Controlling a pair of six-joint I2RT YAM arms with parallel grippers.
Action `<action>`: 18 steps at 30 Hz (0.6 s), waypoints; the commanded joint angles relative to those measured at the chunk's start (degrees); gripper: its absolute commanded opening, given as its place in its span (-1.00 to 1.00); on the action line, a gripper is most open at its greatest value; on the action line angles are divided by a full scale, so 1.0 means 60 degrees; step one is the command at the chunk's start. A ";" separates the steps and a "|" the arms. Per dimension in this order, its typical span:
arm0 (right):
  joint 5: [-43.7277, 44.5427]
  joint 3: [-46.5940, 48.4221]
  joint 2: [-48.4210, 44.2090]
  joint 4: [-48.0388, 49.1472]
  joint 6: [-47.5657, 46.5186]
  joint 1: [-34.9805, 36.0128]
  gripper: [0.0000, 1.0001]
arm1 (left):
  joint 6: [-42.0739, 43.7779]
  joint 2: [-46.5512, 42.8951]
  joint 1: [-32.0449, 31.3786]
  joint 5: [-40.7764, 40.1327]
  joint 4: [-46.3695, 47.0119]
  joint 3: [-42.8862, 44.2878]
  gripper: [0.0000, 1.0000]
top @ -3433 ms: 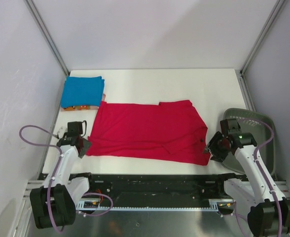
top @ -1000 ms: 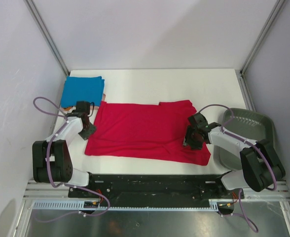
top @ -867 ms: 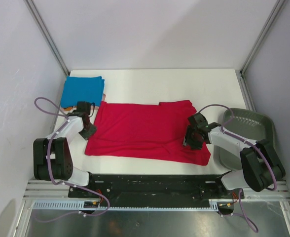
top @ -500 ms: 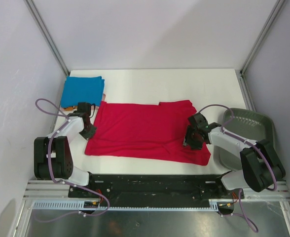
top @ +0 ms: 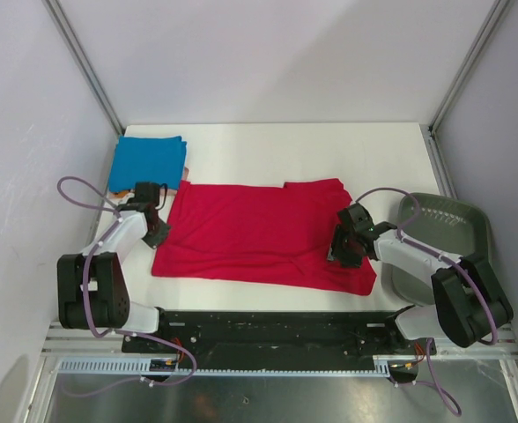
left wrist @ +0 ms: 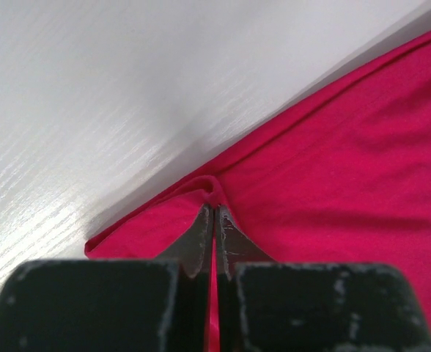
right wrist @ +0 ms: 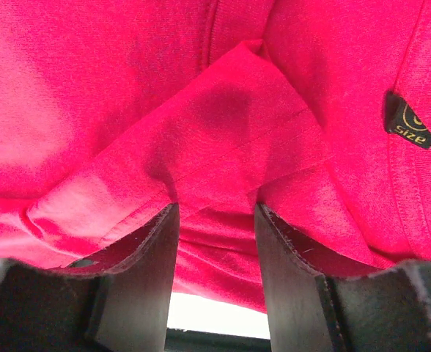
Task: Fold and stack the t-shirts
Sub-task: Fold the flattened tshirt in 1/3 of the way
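Note:
The red t-shirt (top: 250,233) lies spread flat across the table's middle, with its right part folded over. My left gripper (top: 158,229) is at the shirt's left edge. In the left wrist view my left gripper (left wrist: 214,209) is shut, pinching a small ridge of the red t-shirt's hem (left wrist: 333,161). My right gripper (top: 340,249) rests on the shirt's right part. Its jaws (right wrist: 215,209) stand open, with the red t-shirt (right wrist: 127,88) lying beneath the fingers (right wrist: 146,279). The dark neck tag (right wrist: 407,121) shows nearby. A folded blue t-shirt (top: 147,161) lies at the far left on an orange one (top: 127,190).
A dark grey bin (top: 457,220) sits at the table's right edge, beside my right arm. White table (top: 329,154) extends behind the red shirt. The left wall stands close to the folded stack.
My left gripper has closed on the red t-shirt's left edge. The right gripper has moved in and down onto the shirt and kept its opening.

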 commanded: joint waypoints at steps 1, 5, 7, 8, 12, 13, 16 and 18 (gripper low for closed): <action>0.0339 -0.0716 0.0591 0.0100 0.0080 0.0031 0.01 | -0.0062 -0.0388 0.0204 -0.0323 0.0138 -0.0168 -1.00; 0.0339 -0.0749 0.0603 0.0100 0.0080 0.0019 0.01 | -0.0050 -0.0432 0.0357 -0.0340 0.0141 -0.0289 -1.00; 0.0339 -0.0761 0.0618 0.0119 0.0080 0.0007 0.01 | -0.0048 -0.0464 0.0401 -0.0342 0.0137 -0.0335 -1.00; 0.0332 -0.0773 0.0623 0.0122 0.0080 0.0005 0.01 | -0.0054 -0.0479 0.0411 -0.0342 0.0142 -0.0353 -1.00; 0.0310 -0.0806 0.0672 0.0145 0.0080 -0.0010 0.01 | -0.0063 -0.0556 0.0434 -0.0338 0.0145 -0.0375 -1.00; 0.0303 -0.0810 0.0679 0.0150 0.0087 -0.0011 0.01 | -0.0055 -0.0554 0.0435 -0.0318 0.0145 -0.0365 -1.00; 0.0302 -0.0813 0.0660 0.0154 0.0094 -0.0018 0.01 | -0.0048 -0.0592 0.0436 -0.0312 0.0153 -0.0331 -1.00; 0.0308 -0.0814 0.0662 0.0150 0.0095 -0.0024 0.01 | -0.0047 -0.0658 0.0454 -0.0305 0.0140 -0.0338 -1.00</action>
